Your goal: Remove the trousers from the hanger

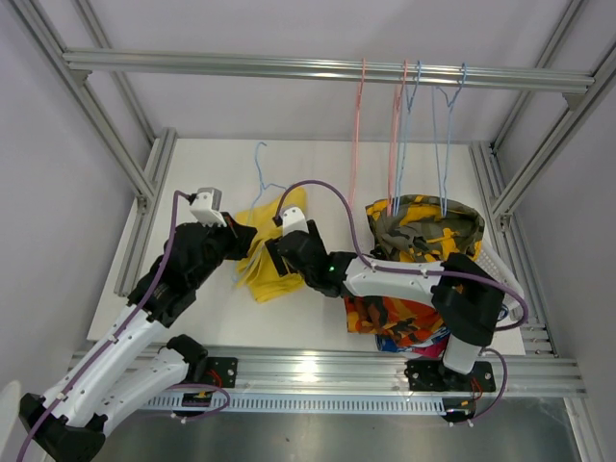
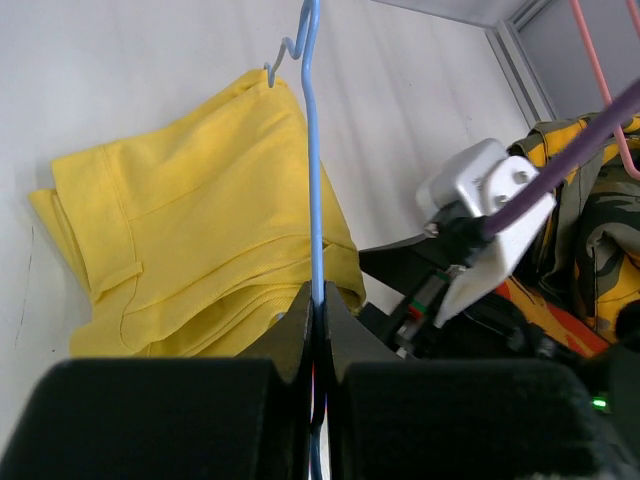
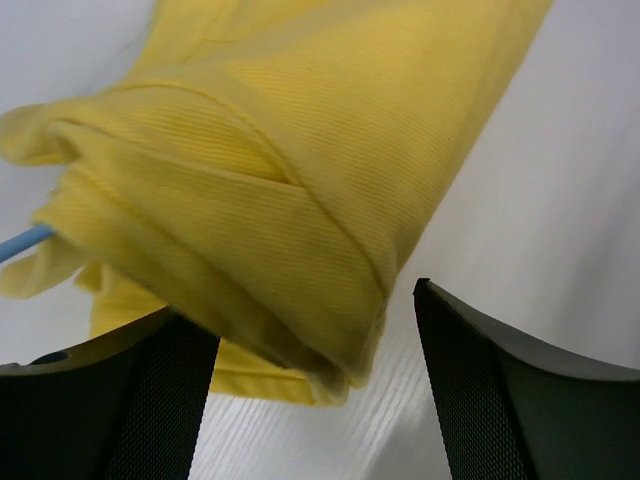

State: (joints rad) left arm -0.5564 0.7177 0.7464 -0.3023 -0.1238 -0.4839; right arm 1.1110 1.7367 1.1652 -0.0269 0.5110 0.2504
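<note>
The plain yellow trousers (image 1: 272, 258) lie folded on the white table, on a blue wire hanger (image 1: 260, 178) whose hook points to the back. My left gripper (image 2: 318, 300) is shut on the hanger's blue wire (image 2: 314, 170) beside the yellow trousers (image 2: 190, 250); in the top view it (image 1: 243, 252) sits at the cloth's left edge. My right gripper (image 3: 310, 390) is open, with a folded edge of the yellow trousers (image 3: 280, 200) between its jaws; a bit of blue wire (image 3: 22, 243) shows at the left. A bit of magenta cloth shows in the pile under my right arm.
Camouflage trousers (image 1: 423, 226) lie heaped on the basket at the right. Orange-red patterned trousers (image 1: 390, 316) and a blue-and-white piece (image 1: 416, 343) lie under my right arm. Pink hangers (image 1: 357, 135) and blue ones (image 1: 411, 96) hang bare.
</note>
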